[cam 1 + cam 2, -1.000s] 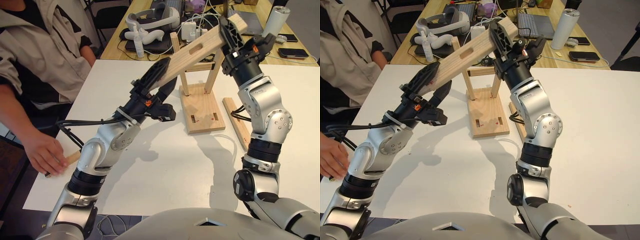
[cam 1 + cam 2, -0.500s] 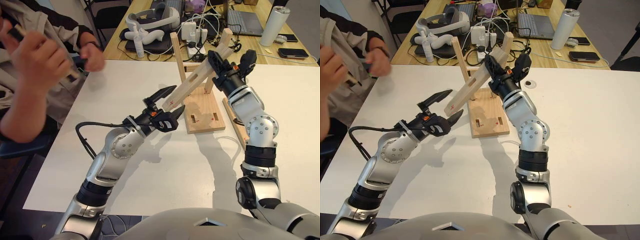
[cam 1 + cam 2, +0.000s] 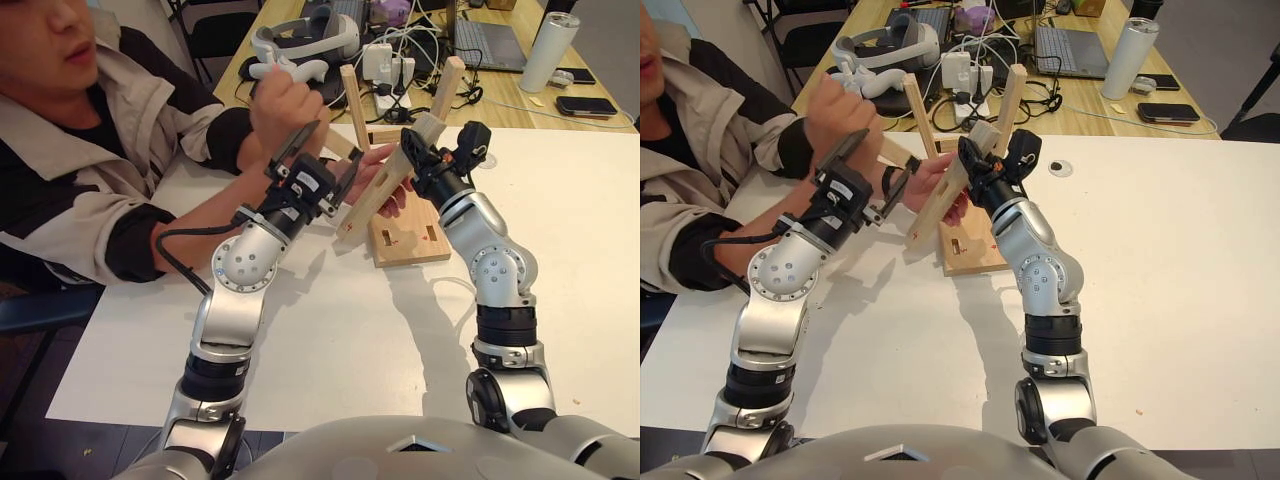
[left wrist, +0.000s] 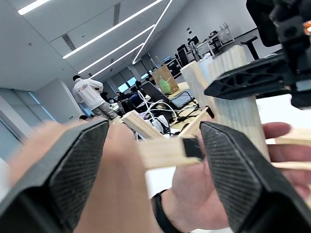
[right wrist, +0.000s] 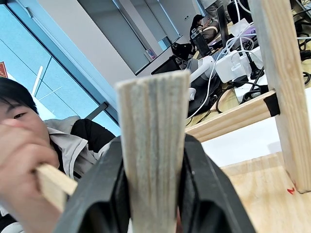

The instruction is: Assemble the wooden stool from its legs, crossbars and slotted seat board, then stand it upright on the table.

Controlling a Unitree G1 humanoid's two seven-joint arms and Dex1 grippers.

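My right gripper point(image 3: 418, 158) is shut on a wooden leg point(image 3: 372, 198), which slants down to the left above the table; its end grain shows between the fingers point(image 5: 153, 155). The slotted seat board point(image 3: 408, 228) lies flat on the white table. Two legs point(image 3: 351, 108) stand on it, joined by a crossbar point(image 3: 392, 135). My left gripper point(image 3: 330, 150) is open, raised left of the held leg. Between its fingers point(image 4: 63, 179) are a person's hands point(image 3: 288, 100), holding a short wooden crossbar point(image 4: 160, 151).
The person sits at the table's left side, arms stretched over its far left corner. Behind the white table point(image 3: 330, 340) is a wooden desk with a headset point(image 3: 305, 35), cables, a laptop, a tumbler point(image 3: 548, 38) and a phone.
The right gripper has swung the leg down from high above the table. My left gripper has come off the leg's lower end. The person's hands have come in with a crossbar.
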